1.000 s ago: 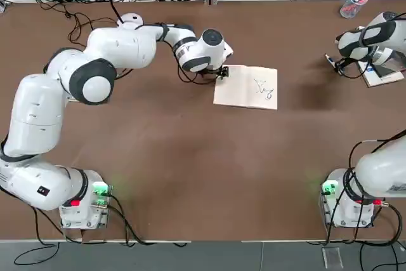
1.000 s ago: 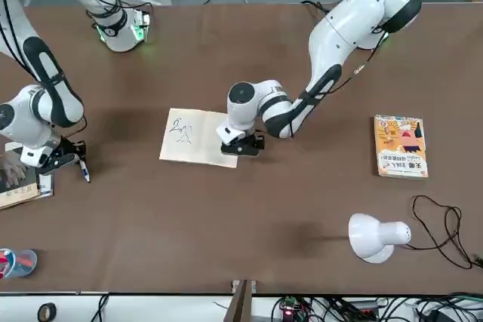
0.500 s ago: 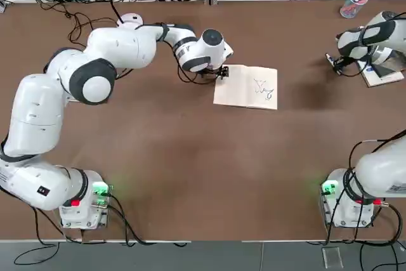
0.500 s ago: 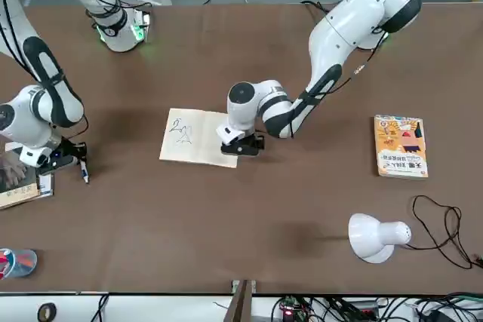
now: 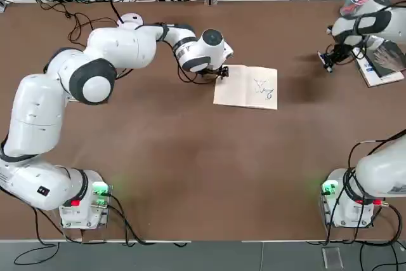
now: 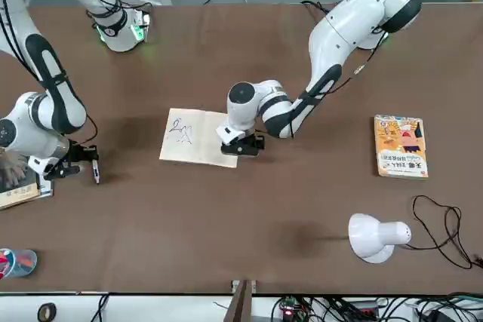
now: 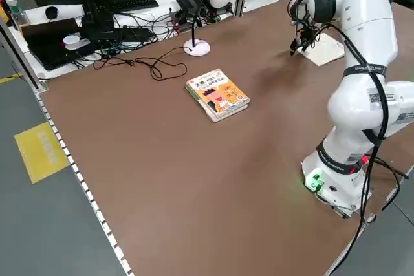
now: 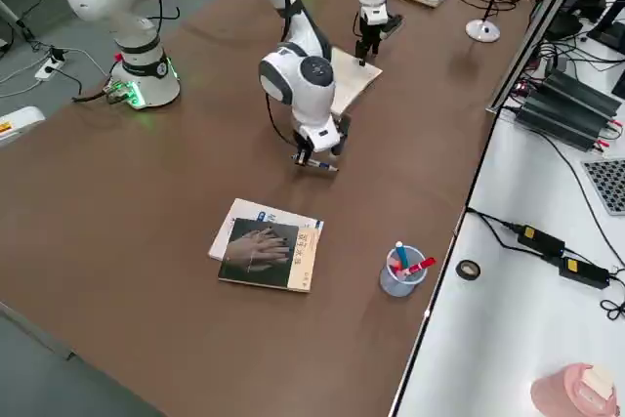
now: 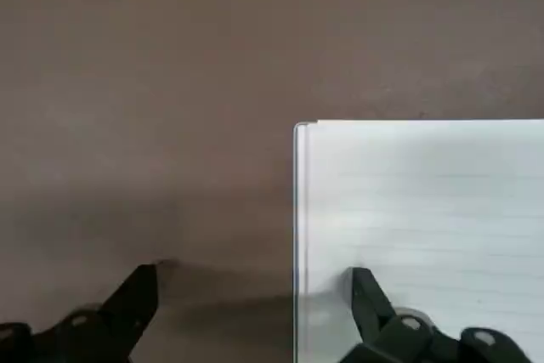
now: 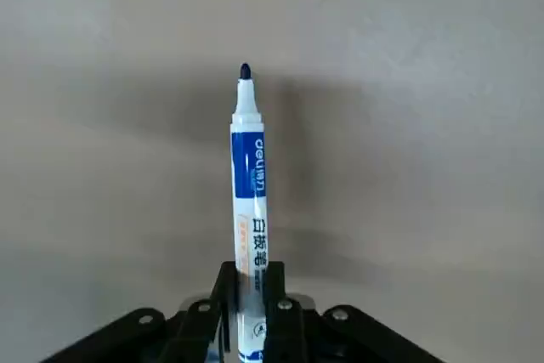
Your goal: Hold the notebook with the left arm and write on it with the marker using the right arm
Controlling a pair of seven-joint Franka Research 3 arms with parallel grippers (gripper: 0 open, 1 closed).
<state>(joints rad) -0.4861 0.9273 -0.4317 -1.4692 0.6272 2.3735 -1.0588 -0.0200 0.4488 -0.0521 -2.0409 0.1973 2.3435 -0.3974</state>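
The right gripper (image 10: 246, 308) is clamped narrow on the marker (image 10: 249, 210), its two black fingers (image 10: 274, 312) pinching the lower barrel. The marker sticks out crosswise from the fingertips, uncapped, its dark tip (image 10: 245, 70) bare above a white collar and a blue-printed label. In the front view the gripper (image 6: 84, 162) hangs just above the brown table (image 6: 249, 224) with the marker (image 6: 96, 173) roughly level over the surface.

The notebook (image 5: 246, 87) lies open and flat well off to this gripper's left side, toward the table's middle, with bare table between the two. Its dark scribbles (image 5: 264, 89) sit on the page nearer the marker. Just on the gripper's other side lies a dark-covered book (image 8: 262, 253) picturing a hand, and beyond that a clear cup of pens (image 8: 401, 271) near the table's far edge.

The left gripper (image 9: 255, 316) stands at the notebook's far edge from the marker, fingers spread wide: one finger (image 9: 365, 299) rests on the lined page (image 9: 425, 227) by its corner, the other (image 9: 136, 299) is over bare table beside the book. Its bulky wrist (image 5: 203, 51) leans over that edge.

Farther out on the left arm's side lie an orange-yellow cartoon-cover book (image 6: 401, 145) and a white desk lamp (image 6: 375, 236).
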